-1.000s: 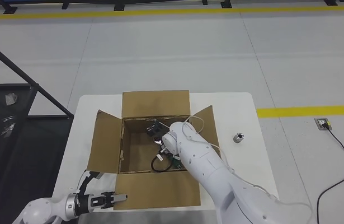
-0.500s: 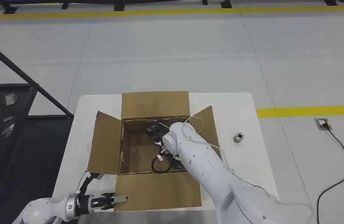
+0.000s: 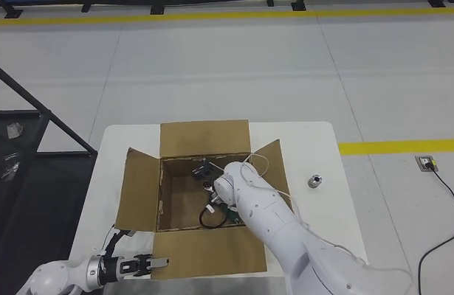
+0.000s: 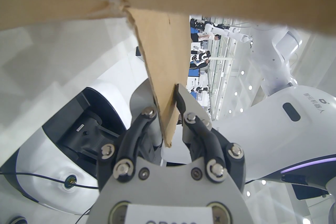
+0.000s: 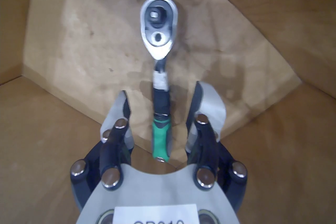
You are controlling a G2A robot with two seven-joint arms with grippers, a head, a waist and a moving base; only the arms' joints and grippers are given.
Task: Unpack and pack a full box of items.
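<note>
Inside brown cardboard box [image 3: 204, 138]: right gripper [image 5: 161, 89], jaws wide, over stiff, probably weighty steel ratchet [image 5: 157, 25]; green handle [image 5: 161, 138] offers best grip. Left gripper [image 4: 168, 101] jaws clamp box flap [image 4: 162, 57].

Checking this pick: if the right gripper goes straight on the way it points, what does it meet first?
Probably the wrench, whose handle lies on the box floor between the open fingers of the right gripper; depth unclear.

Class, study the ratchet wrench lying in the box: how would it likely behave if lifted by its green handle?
The ratchet wrench looks metal, so probably stiff and heavy for its size. Its broad head sits far from the green handle, so it may droop head-first in the right hand. The handle looks rubbery, likely grippy.
</note>
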